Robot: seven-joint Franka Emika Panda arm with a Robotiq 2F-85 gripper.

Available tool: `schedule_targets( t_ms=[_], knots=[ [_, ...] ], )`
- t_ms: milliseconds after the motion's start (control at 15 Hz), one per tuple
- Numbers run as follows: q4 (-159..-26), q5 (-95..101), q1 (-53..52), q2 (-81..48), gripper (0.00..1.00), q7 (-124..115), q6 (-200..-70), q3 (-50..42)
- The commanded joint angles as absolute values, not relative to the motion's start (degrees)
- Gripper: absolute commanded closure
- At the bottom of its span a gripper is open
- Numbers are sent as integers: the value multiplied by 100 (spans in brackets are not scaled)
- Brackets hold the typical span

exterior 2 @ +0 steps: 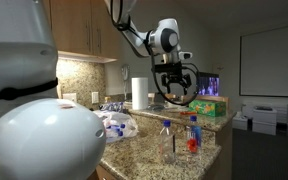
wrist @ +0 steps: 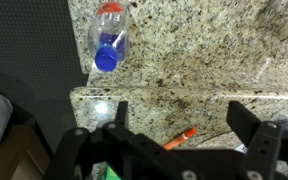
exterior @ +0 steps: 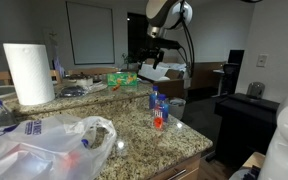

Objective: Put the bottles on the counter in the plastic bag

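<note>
The gripper (exterior 2: 174, 86) hangs above the counter (exterior 2: 144, 150) with its jaws spread wide and nothing between them; in the wrist view its two fingers (wrist: 119, 116) frame bare granite and the counter's rounded edge. Two small bottles (exterior 2: 192, 137) stand near the counter's end, roughly at 5 o'clock below the gripper. In an exterior view the bottles (exterior: 158, 108) sit at about 2 o'clock from the crumpled plastic bag (exterior: 44, 145), well apart from it. A paper towel roll (exterior: 29, 72) stands at 12 o'clock from the bag. In the wrist view a blue-capped bottle (wrist: 106, 45) lies at 10 o'clock.
</note>
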State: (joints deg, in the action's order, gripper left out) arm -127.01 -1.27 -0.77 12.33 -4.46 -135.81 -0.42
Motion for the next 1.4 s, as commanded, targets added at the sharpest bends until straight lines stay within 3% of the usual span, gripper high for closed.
schedule_targets(
  t_ms=[0, 1333],
  knots=[
    [-12693, -139, -41, 1220, 0, -436, -13571, -10],
    [-12789, -207, -70, 1188, 0, -497, -13502, 18]
  ],
)
